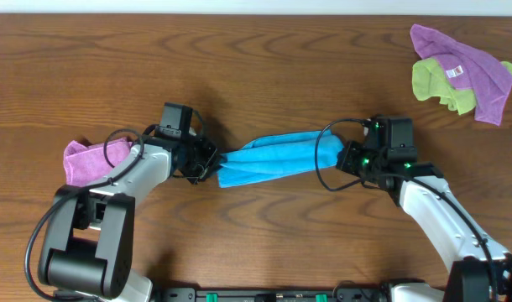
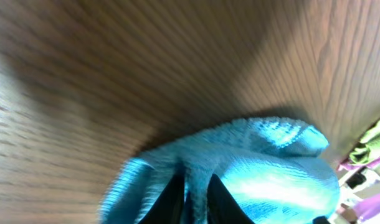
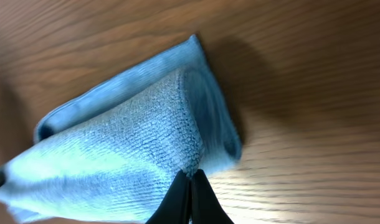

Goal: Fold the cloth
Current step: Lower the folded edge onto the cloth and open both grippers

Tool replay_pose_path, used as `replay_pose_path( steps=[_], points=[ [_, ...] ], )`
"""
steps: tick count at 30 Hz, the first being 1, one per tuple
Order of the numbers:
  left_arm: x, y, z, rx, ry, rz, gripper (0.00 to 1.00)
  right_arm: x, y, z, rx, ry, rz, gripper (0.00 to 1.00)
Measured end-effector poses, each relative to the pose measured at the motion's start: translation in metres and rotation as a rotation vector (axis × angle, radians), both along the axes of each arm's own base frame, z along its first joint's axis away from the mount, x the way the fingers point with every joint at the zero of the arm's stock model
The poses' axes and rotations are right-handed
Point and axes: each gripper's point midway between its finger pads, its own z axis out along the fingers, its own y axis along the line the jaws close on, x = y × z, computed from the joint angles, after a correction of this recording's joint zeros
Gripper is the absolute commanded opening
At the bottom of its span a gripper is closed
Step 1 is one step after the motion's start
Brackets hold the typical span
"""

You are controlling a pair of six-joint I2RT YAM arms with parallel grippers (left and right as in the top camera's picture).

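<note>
White arms, black hands, cables.

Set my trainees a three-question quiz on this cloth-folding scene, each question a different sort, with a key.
1. True or false: the blue cloth lies spread flat on the table.
2. The right gripper is shut on: A) one end of the blue cloth; B) a sponge; C) nothing.
3. What colour is the small cloth by the left arm?
Key: 1 false, it is bunched; 2 A; 3 pink.
</note>
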Motion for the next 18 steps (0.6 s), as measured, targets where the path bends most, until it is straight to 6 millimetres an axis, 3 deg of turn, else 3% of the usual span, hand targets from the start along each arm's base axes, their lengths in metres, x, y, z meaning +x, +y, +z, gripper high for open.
replay_pose_path(
  steps=[2,3,7,9,18],
  points=[
    [0.001,0.002,-0.001,0.011,-0.005,0.000,0.44,0.001,-0.004,-0.002,-0.019,0.002,-0.011,0.10],
    [0.001,0.003,-0.002,0.016,-0.002,0.005,0.49,0.001,-0.005,-0.004,-0.028,0.007,-0.013,0.19],
    [0.000,0.005,-0.003,0.025,-0.002,0.004,0.59,0.000,-0.009,-0.011,-0.051,0.023,-0.022,0.44],
    [0.000,0.005,-0.003,0.025,-0.004,0.001,0.63,0.002,-0.010,-0.011,-0.057,0.018,-0.026,0.52],
    [-0.008,0.005,0.001,0.030,0.040,-0.026,0.65,0.004,-0.011,-0.009,-0.057,0.010,-0.032,0.59]
  ],
)
